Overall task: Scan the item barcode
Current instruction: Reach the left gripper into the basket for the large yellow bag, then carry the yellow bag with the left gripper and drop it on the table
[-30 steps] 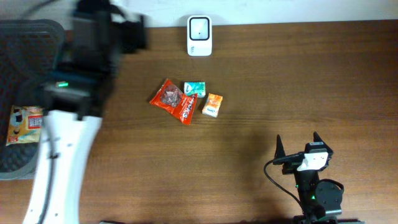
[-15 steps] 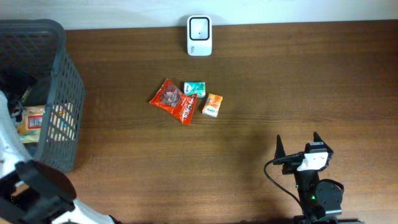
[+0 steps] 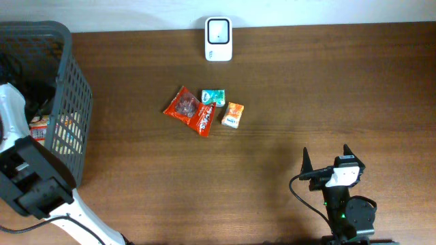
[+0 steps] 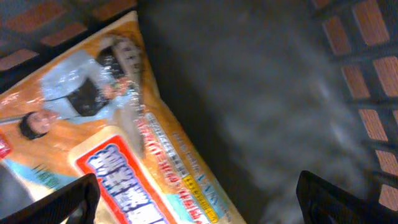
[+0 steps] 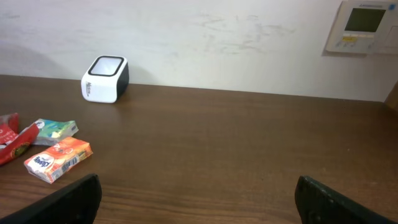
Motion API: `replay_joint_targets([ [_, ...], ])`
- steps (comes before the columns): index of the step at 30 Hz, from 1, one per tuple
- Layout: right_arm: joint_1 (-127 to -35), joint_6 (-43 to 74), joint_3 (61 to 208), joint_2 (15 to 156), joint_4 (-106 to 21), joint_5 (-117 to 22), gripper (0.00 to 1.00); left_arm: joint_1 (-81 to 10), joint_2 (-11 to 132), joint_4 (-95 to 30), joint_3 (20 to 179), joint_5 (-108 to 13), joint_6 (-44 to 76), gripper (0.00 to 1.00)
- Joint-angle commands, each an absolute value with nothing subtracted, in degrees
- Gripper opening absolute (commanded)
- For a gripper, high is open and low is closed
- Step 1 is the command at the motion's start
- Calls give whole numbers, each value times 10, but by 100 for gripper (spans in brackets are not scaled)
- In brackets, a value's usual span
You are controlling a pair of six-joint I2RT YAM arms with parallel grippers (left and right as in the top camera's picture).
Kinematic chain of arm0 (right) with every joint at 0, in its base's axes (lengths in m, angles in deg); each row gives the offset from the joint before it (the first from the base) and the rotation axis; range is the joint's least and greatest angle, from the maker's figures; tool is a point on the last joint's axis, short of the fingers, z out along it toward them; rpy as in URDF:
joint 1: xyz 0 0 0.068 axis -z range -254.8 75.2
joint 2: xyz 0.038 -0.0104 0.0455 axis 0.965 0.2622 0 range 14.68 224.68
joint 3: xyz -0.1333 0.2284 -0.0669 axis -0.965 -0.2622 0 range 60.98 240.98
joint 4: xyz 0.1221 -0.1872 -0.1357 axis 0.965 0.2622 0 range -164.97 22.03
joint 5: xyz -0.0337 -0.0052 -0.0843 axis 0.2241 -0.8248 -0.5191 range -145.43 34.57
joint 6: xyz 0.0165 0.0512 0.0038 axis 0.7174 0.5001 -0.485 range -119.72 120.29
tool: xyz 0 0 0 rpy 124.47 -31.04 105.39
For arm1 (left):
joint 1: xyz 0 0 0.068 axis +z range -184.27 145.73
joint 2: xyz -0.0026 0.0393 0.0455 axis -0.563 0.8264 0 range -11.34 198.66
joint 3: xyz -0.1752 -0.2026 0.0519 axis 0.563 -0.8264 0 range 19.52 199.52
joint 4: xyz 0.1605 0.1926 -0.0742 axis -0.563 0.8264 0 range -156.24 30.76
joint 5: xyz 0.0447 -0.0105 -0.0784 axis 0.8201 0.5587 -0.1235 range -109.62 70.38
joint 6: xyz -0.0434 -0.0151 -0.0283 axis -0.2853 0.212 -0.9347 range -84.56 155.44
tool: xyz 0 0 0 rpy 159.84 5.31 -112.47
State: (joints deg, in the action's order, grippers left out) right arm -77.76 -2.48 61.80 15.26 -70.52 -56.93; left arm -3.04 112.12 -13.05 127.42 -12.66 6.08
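Overhead straight down, right wrist low, both showing scanner [image 3: 219, 39]

Lighting: soft, even, indoor.
Overhead and right wrist views sharp, desk [image 3: 272, 177] evenly lit; left wrist view dim and blurred inside basket [image 4: 267, 112], glare on packet [image 4: 93, 106].

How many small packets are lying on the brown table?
3: a red foil packet at left, a teal packet beside it, an orange packet at right. Others may hide in the grey plastic basket.
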Motion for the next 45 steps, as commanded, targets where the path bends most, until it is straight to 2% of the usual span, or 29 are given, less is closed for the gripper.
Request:
replay_joint_targets([
  [1, -774, -24, 613, 149, -704, -572, 98, -36, 1144, -139, 1275, -130, 85, 99],
  [7, -774, -24, 613, 149, -704, -572, 98, -36, 1195, -110, 1272, -117, 77, 97],
  [8, -774, -24, 613, 149, -704, -572, 98, -35, 1207, -99, 1272, -109, 77, 94],
  [9, -774, -24, 613, 149, -704, -572, 98, -33, 1209, -90, 1272, -97, 77, 77],
  [10, -774, -24, 613, 149, -704, -572, 98, -33, 1209, -84, 1272, -77, 77, 53],
  [14, -774, -24, 613, 149, -704, -572, 98, -33, 1209, -56, 1277, -50, 78, 6],
  [15, -774, -24, 613, 149, -704, -572, 98, -33, 1209, -38, 1290, -55, 77, 0],
  [18, -774, -24, 613, 149, -704, -572, 99, -33, 1206, 56, 1407, -90, 78, 0],
  [22, -774, -24, 613, 149, -704, -572, 98, -33, 1200, 195, 1675, -163, 77, 0],
  [25, -774, -24, 613, 149, -704, -572, 98, -33, 1183, 241, 1903, -232, 78, 0],
  [27, -774, -24, 613, 149, -704, -572, 99, -34, 1158, 253, 1992, -296, 77, 0],
  [30, -774, -24, 613, 149, -704, -572, 98, -52, 1105, 252, 1993, -486, 88, 0],
  [32, -774, -24, 613, 149, -704, -572, 98, -80, 1090, 252, 1993, -566, 121, 0],
  [35, -774, -24, 613, 149, -704, -572, 98, -180, 1086, 275, 1991, -578, 203, 0],
  [41, -774, -24, 613, 149, -704, -572, 98, -433, 1096, 305, 1898, -442, 294, 0],
  [45, -774, -24, 613, 149, -704, -572, 98, -583, 1102, 285, 1712, -289, 306, 0],
])
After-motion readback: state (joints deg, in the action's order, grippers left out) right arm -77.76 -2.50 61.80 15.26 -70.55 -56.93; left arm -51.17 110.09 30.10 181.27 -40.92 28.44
